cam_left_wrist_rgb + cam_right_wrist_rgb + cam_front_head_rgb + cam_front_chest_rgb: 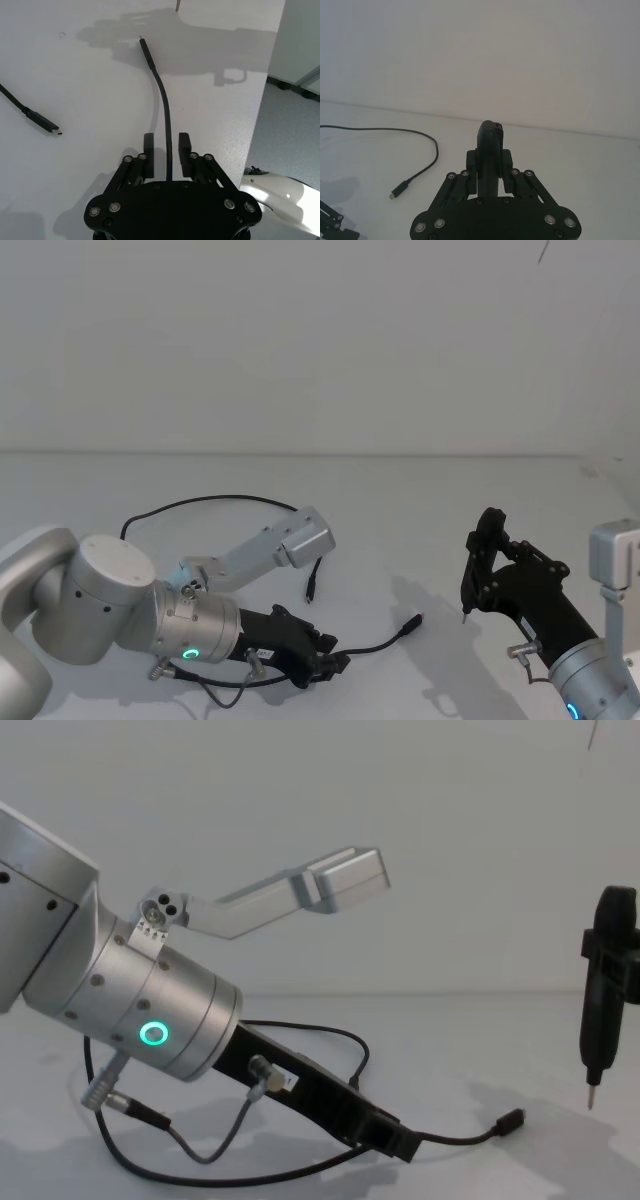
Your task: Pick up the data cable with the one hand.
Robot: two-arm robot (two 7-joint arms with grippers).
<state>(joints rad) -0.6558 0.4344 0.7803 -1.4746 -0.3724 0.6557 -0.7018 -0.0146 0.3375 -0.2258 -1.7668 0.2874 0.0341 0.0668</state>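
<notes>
The data cable (215, 502) is a thin black cord looping over the white table. One plug (412, 621) lies at centre and the other plug (310, 592) lies behind it. My left gripper (338, 660), the black angular hand on a silver cylinder with a green ring light, sits low on the table. It is open, and its fingers (148, 147) stand on either side of the cable (162, 95) without touching it. My right gripper (480, 570) hangs above the table at the right, shut on a slim black pin-tipped tool (600, 990).
The table's edge (260, 125) runs close beside the left gripper, with floor beyond it. A silver bracket (300, 540) juts from the left wrist over the cable loop. A grey lead (180, 1140) loops beneath the left forearm. A plain white wall stands behind.
</notes>
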